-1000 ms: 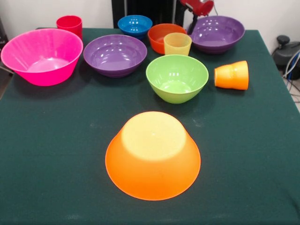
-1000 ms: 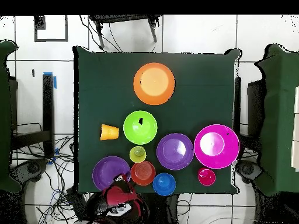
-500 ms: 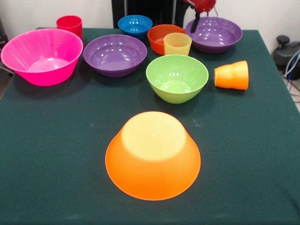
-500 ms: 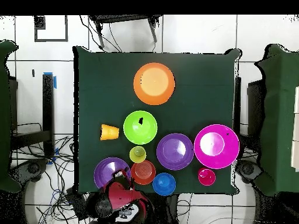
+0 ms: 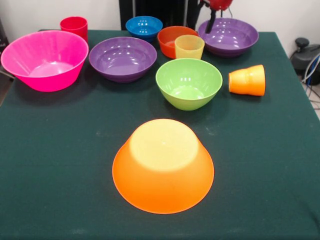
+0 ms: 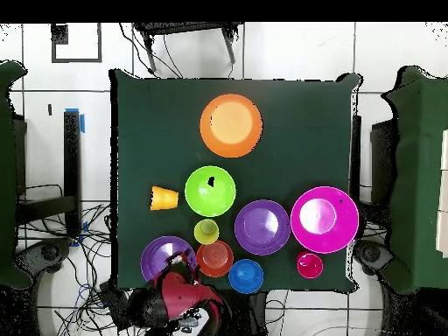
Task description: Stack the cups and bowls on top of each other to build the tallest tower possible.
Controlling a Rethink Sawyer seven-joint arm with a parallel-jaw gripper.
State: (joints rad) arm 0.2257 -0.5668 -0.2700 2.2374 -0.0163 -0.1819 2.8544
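Both views show the orange cup lying sideways, mouth away from the green bowl (gripper opening unclear).

The Sawyer's red arm enters at the top edge of the front view, only its lowest part showing. A dark gripper hangs down from it, slightly tilted. From overhead, the red and black arm bulks at the table's robot-side edge. Whether the fingers stand apart or together cannot be made out.
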